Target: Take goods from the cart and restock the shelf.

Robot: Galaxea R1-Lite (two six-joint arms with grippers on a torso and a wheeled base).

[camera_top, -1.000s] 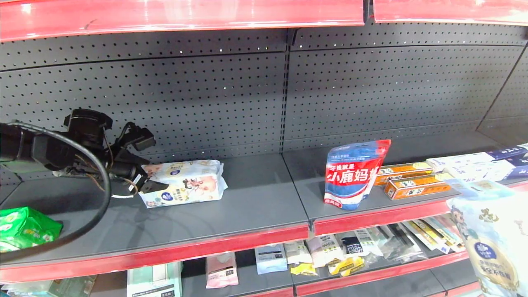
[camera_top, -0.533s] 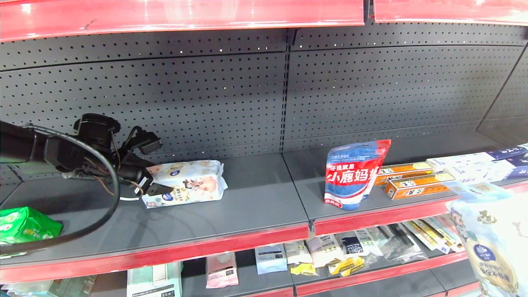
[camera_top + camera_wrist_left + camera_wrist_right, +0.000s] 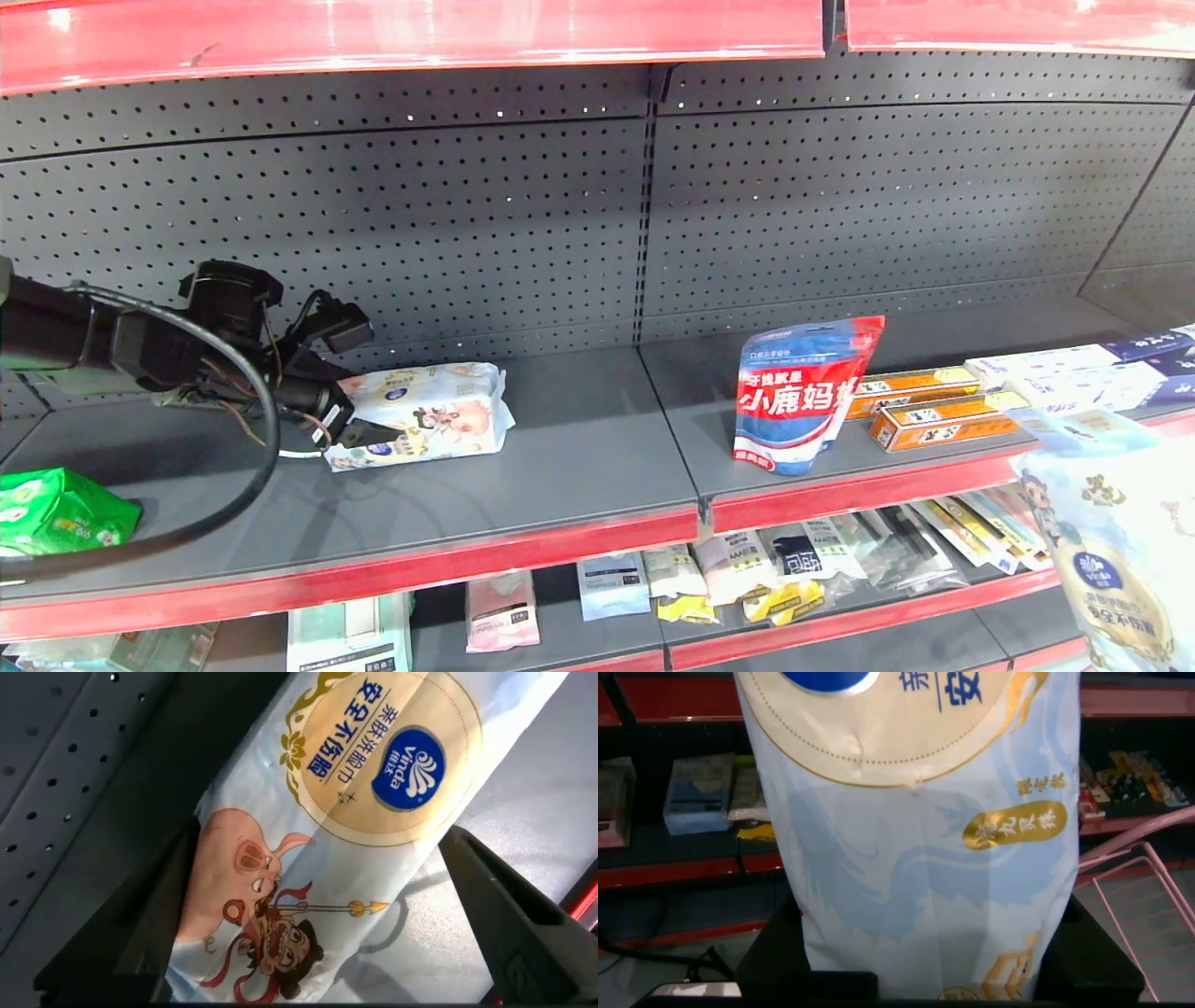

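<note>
Left end effector (image 3: 362, 431) is open around the near end of a white soft pack with a cartoon print (image 3: 425, 411); in the left wrist view its dark fingers (image 3: 154, 924) are on both sides of the pack. That pack lies flat on the grey metal shelf with a red front edge (image 3: 560, 457), close to the perforated grey back panel (image 3: 467, 233). Right end effector (image 3: 924, 971) pinches a second white-and-blue soft pack (image 3: 1111, 541), held upright in front of the shelf's right end. A green packet (image 3: 56, 509) lies at the shelf's left end. A red-and-blue standing pouch (image 3: 803, 397) stands on the right section, just beside flat orange boxes (image 3: 934, 420).
</note>
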